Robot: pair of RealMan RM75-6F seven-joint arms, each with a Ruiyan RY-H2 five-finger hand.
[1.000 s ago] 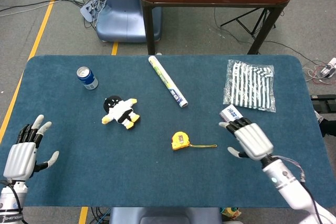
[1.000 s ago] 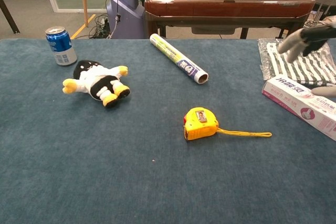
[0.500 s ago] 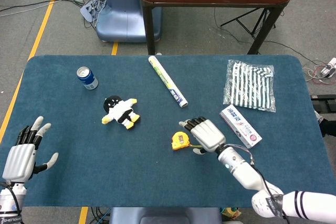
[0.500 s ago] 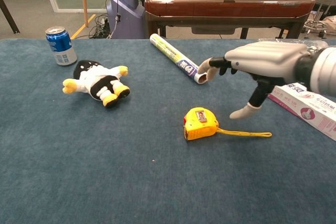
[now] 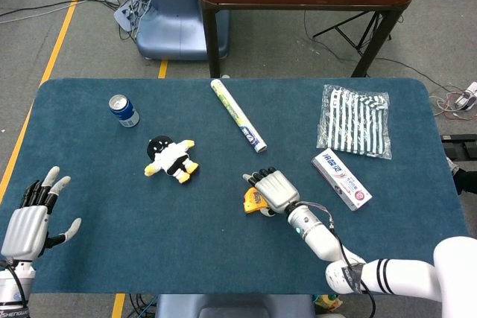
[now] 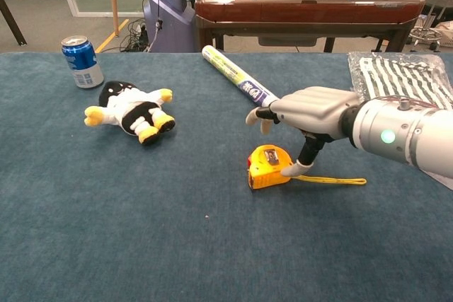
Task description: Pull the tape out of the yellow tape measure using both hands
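I've swung my right hand (image 6: 311, 113) left over the tape measure (image 6: 268, 166). Fingers spread above it, thumb touching its side. Left hand (image 5: 31, 217) open.

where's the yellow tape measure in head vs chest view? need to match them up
Head view: yellow tape measure sits just below centre, partly covered by the right hand.
Chest view: yellow tape measure sits right of centre, under the right hand, its thumb tip at the case's right end.
Shared landmark: the rolled tube lies beyond it in both.
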